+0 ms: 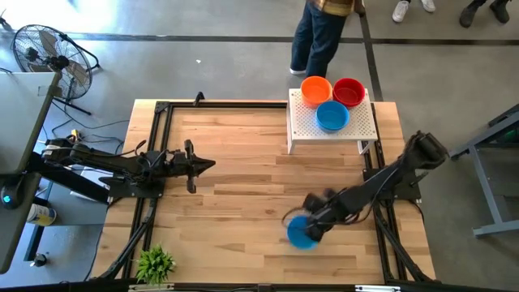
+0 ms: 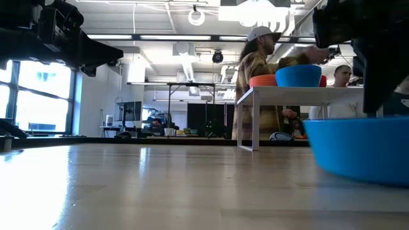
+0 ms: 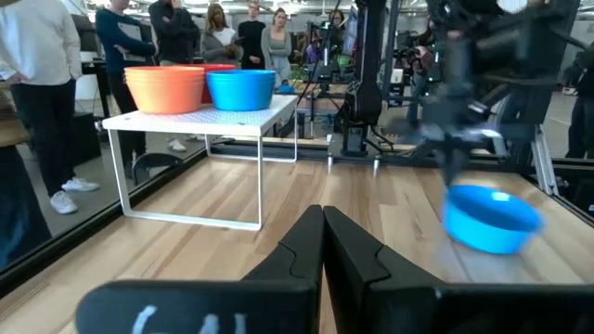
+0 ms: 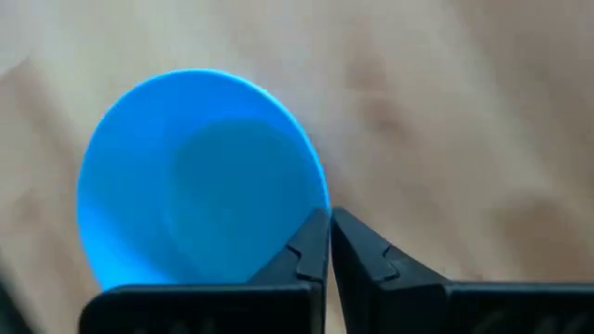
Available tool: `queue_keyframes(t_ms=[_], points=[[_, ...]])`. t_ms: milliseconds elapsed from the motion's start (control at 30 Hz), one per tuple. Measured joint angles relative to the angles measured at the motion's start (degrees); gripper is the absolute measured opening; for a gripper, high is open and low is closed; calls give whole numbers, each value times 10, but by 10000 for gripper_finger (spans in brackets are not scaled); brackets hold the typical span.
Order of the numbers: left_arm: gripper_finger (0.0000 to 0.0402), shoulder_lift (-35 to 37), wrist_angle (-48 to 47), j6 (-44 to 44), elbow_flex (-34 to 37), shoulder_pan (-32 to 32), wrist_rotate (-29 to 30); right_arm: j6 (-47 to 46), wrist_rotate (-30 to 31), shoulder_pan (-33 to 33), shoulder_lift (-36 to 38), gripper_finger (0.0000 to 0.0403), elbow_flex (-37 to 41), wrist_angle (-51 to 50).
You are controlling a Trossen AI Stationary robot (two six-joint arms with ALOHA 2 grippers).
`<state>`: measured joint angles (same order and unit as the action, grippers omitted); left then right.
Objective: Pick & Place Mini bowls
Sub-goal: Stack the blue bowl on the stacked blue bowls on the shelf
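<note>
A blue mini bowl (image 1: 302,234) is at the table's near right, under my right gripper (image 1: 313,221), which is shut on it. It takes up the left part of the right wrist view (image 4: 195,176) and shows in the low view (image 2: 358,150) and the left wrist view (image 3: 490,218). Three more mini bowls, orange (image 1: 315,88), red (image 1: 349,91) and blue (image 1: 332,116), sit upright on the white perforated stand (image 1: 357,130) at the far right. My left gripper (image 1: 209,165) is shut and holds nothing, hovering over the table's left middle. My right gripper (image 4: 329,223) pinches the blue bowl's rim (image 4: 317,190) between its two fingers, one inside the wall and one outside. The fingers come slanting down from the table's right side. The bowl hangs open side up, slightly tilted; whether its bottom (image 3: 483,243) is clear of the table I cannot tell.
The white stand's legs (image 3: 258,186) rest on the table's far right. A small green plant (image 1: 154,264) sits at the near left corner. A person (image 1: 320,36) stands just beyond the far edge by the stand. Bare wood lies in the table's middle (image 1: 243,186).
</note>
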<state>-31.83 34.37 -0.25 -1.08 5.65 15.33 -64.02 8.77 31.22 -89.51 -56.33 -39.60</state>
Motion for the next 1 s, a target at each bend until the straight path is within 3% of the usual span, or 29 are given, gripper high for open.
queue_keyframes(t_ms=[133,267,467,767,1000], points=[[2,0,0,0,0,0,0,-115,57,-11,73,2,31,-103],[2,0,0,0,0,0,0,-157,69,-22,135,6,97,-83],[2,0,0,0,0,0,0,-15,48,-18,159,32,131,67],[2,0,-4,0,0,0,0,218,41,8,25,128,2,82],[2,0,-11,-1,0,0,1,266,63,16,-109,140,-109,-19]])
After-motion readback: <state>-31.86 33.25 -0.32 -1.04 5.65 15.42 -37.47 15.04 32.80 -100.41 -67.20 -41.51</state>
